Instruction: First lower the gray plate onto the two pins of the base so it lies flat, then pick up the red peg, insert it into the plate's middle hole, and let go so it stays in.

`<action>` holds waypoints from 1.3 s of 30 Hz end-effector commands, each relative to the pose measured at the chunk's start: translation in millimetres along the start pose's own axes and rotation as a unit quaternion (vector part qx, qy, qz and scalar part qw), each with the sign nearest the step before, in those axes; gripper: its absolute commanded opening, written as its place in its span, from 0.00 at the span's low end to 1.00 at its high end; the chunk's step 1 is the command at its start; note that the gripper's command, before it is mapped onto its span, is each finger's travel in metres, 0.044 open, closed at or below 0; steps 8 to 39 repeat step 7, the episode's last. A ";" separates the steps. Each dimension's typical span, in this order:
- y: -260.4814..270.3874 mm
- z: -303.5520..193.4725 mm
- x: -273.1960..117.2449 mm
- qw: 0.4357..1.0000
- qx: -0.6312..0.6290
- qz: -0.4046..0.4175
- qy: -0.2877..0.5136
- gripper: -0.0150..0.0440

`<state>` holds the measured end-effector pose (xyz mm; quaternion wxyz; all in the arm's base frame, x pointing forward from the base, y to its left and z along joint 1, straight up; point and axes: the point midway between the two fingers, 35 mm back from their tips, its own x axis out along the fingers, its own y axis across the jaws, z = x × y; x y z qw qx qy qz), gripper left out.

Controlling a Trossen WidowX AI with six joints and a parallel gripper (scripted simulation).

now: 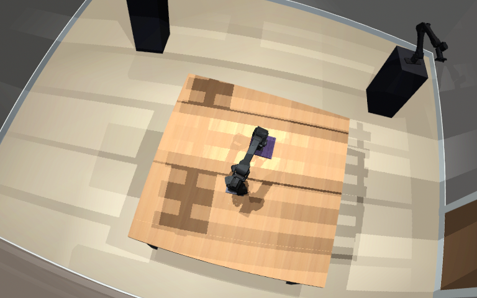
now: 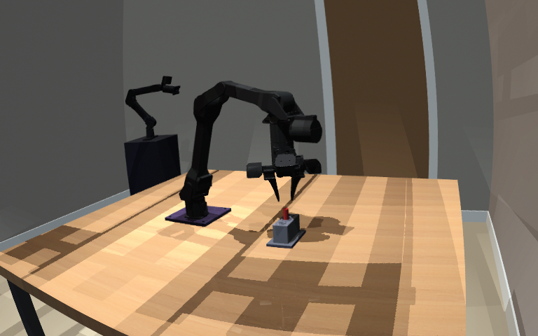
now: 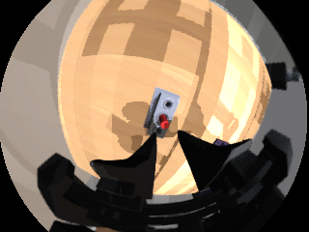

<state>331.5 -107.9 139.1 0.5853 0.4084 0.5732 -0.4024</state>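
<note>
The gray base and plate show as one gray block (image 2: 282, 234) on a thin flange; where one ends and the other begins is hard to tell. In the wrist view the light gray top (image 3: 165, 96) lies below the fingers, with a round ringed opening. The red peg (image 2: 285, 214) (image 3: 164, 122) stands upright in the block's top, its upper part sticking out. Whether it sits in the middle hole is hard to tell. My gripper (image 2: 285, 200) (image 3: 166, 133) is open and empty, pointing down just above the peg, not touching it. In the top view the arm hides most of the block.
My arm stands on a purple mounting plate (image 1: 269, 153) (image 2: 221, 211) on the wooden table (image 1: 295, 225) (image 2: 356, 237). Another arm (image 1: 420, 40) (image 2: 136, 106) stands on a black pedestal (image 1: 395, 87) (image 2: 153, 164) beyond the table. A second black block (image 1: 149, 28) stands past the table's far side.
</note>
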 end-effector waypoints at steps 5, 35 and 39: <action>0.0 -1.0 -6.0 1.000 0.002 0.000 -0.003 0.51; 0.0 -1.4 -7.1 1.000 0.002 0.000 -0.003 0.51; 0.0 -1.4 -7.1 1.000 0.002 0.000 -0.003 0.51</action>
